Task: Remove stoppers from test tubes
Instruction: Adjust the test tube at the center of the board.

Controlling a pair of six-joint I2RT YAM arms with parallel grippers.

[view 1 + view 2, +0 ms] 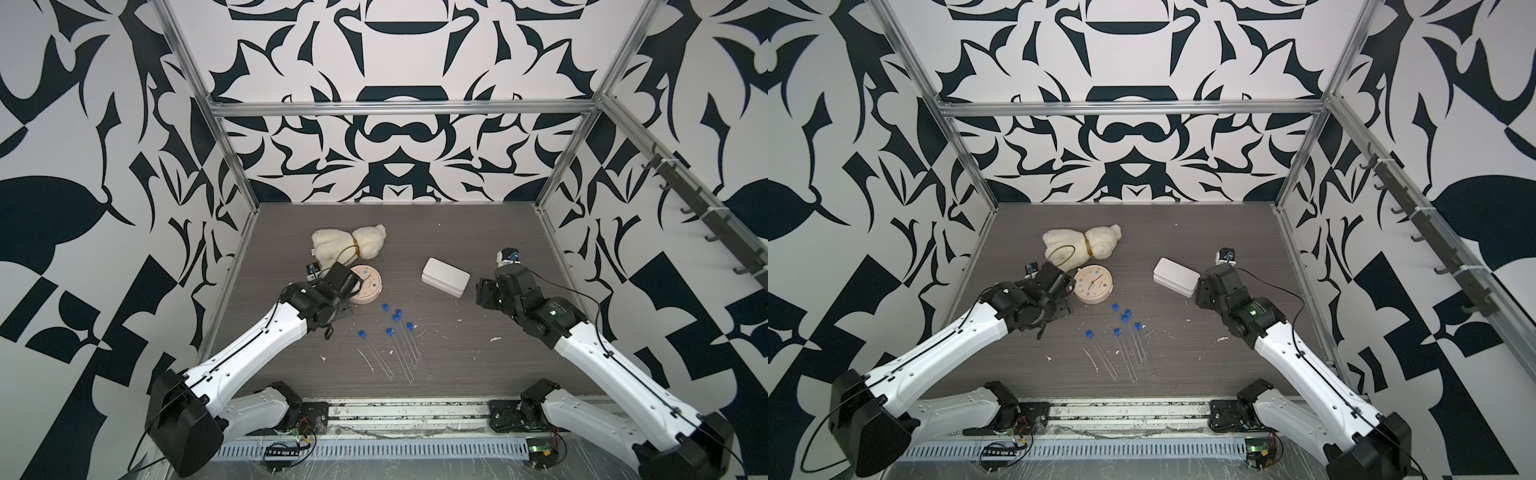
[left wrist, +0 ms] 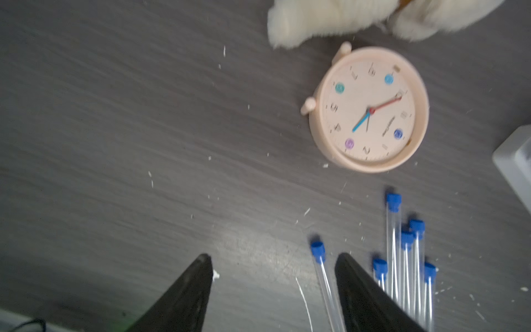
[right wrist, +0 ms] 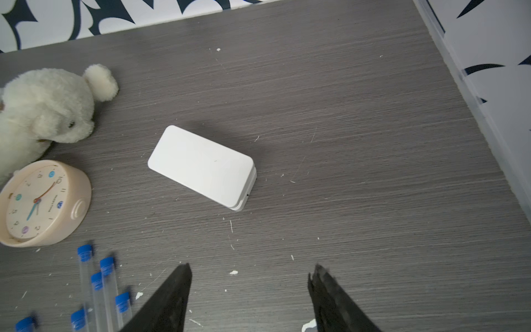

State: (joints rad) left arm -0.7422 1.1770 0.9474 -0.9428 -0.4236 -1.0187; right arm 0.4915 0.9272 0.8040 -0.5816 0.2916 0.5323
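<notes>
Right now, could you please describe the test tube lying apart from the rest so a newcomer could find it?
Find the pink clock on the grey table; toward the robot from it lies a bunch of clear test tubes. The lone tube lies on the robot's left of that bunch, its blue stopper well clear of the five crowded together.

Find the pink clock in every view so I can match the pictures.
Top view: clock left of centre, between plush toy and stoppers.
Top view: clock in the same spot.
Left wrist: clock between plush toy and stoppers.
Right wrist: clock between plush toy and stoppers.
Shared landmark: the plush toy, next to the clock in all four.
</notes>
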